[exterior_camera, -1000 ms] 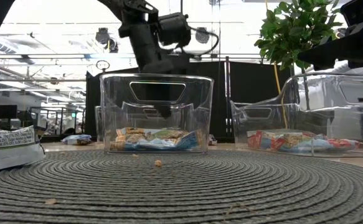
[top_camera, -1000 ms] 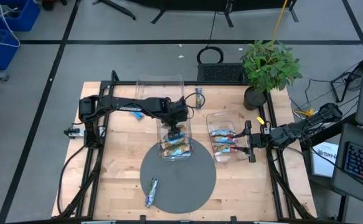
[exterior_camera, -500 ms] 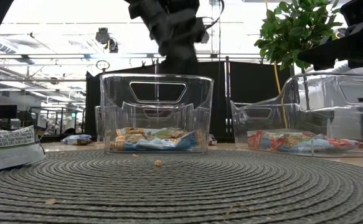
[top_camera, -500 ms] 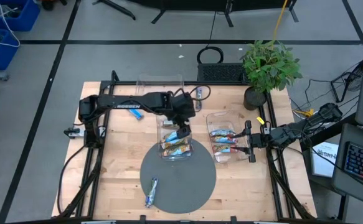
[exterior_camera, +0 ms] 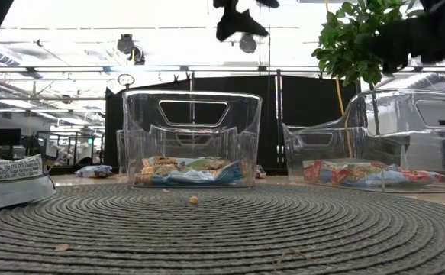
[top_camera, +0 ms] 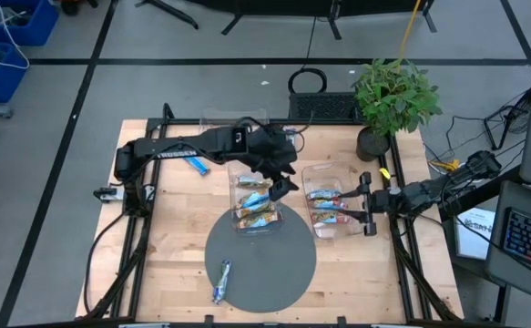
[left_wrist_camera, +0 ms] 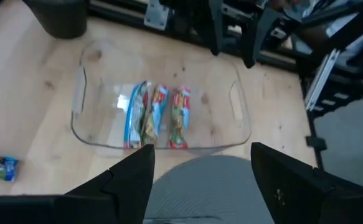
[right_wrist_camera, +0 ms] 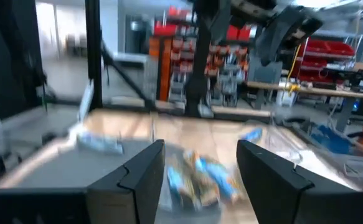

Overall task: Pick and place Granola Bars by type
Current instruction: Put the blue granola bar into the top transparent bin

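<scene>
left hand (top_camera: 281, 187): fingers apart, empty, above middle bin (top_camera: 258, 208); well clear of its wall
right hand (top_camera: 367, 208): fingers apart, empty, at three o'clock
stray bar (top_camera: 221, 281): six o'clock; unsorted

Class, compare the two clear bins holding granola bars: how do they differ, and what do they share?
The left bin overlaps the round grey mat; the right bin sits wholly on bare wood. The left bin's bars look mostly blue and tan; the right bin's bars show red. The right pincer waits at the right bin's edge; the left pincer hangs between them. Both are clear and rectangular.
</scene>
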{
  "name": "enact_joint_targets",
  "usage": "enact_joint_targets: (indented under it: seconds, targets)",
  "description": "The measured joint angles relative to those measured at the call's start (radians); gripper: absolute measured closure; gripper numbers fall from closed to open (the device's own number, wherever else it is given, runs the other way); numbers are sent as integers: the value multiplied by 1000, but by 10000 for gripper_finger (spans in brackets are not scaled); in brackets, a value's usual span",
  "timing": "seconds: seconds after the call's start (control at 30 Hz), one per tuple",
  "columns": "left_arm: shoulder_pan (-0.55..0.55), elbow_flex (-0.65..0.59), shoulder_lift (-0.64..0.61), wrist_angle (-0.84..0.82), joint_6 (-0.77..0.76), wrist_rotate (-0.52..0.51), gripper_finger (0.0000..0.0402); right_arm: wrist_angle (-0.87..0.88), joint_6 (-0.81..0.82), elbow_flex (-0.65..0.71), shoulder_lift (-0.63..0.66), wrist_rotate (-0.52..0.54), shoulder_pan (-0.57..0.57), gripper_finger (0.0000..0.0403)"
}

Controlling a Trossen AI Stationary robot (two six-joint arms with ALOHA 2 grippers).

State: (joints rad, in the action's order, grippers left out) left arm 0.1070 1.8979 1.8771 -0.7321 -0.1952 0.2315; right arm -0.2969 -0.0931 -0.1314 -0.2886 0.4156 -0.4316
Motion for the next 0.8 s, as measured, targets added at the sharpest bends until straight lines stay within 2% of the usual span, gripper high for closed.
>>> enact_joint_targets:
  seconds: [0.1, 0.17, 0.33, 0.43, 0.57, 0.67, 0.8]
  targets:
    - [0, 67, 0, -50, -9, -5, 146, -105, 31, -10, -6, 15, 0, 211]
    - [0, 106, 0, -82, -23, -5, 150, -113, 70, -45, -22, 36, 1, 211]
    - [-3, 211, 0, -196, -32, 6, 151, 67, 130, -248, -152, 103, 5, 211]
    - [-9, 277, 0, -261, -5, 15, 149, 172, 133, -410, -284, 183, 10, 207]
    - [-19, 362, 0, -326, 14, -3, 149, 215, 108, -630, -462, 306, 17, 186]
    - [-24, 435, 0, -394, 13, -35, 149, 218, 31, -775, -577, 387, 20, 161]
    - [-25, 443, -39, -434, 6, -89, 149, 212, -96, -924, -705, 591, 25, 124]
